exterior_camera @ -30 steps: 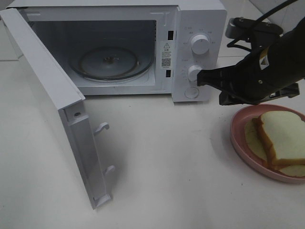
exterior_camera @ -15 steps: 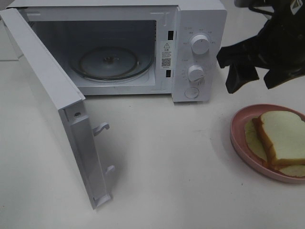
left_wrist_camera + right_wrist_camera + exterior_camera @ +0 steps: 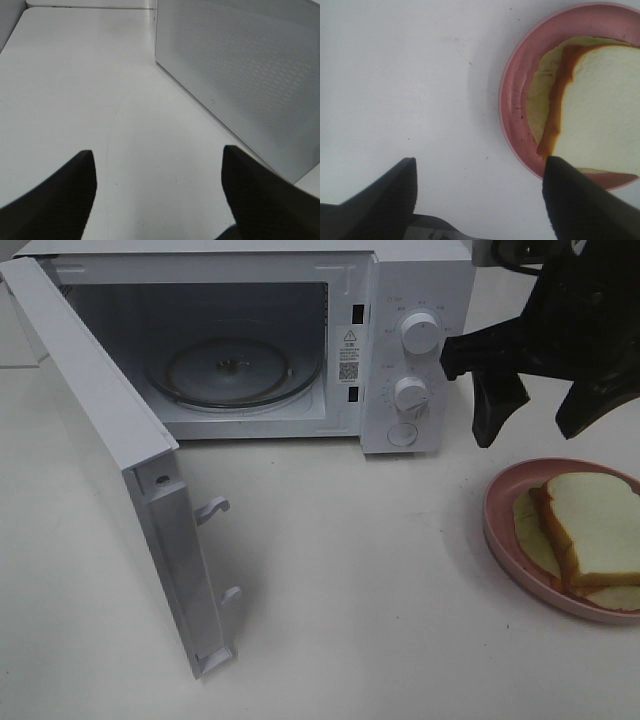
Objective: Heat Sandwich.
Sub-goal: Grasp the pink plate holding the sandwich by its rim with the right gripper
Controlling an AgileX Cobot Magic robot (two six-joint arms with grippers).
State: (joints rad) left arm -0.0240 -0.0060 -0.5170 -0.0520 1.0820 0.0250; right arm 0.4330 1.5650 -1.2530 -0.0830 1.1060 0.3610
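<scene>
**Sandwich on its plate, both end effectors open**

High camera: shows the microwave [image 3: 420, 300] at the back of the table [image 3: 350, 570], with its door [image 3: 100, 430] swung wide to the left and the glass turntable [image 3: 235, 370] in view inside. Places the sandwich [image 3: 595, 530] on the pink plate [image 3: 495, 520] at the table's right edge, outside the microwave. Catches the right end effector [image 3: 530, 435] raised between the knob panel [image 3: 418, 360] and the plate, jaws spread wide, gripping nothing.

Left wrist: shows the left end effector [image 3: 157, 155] open and empty over the table [image 3: 75, 75], near a white perforated panel [image 3: 240, 70].

Right wrist: looks down past the right end effector [image 3: 480, 162], spread wide above the table [image 3: 395, 75]. Finds the sandwich [image 3: 600, 115] lying on the plate [image 3: 515, 100], with one of the fingers [image 3: 580, 200] overlapping the plate's rim in this view.
</scene>
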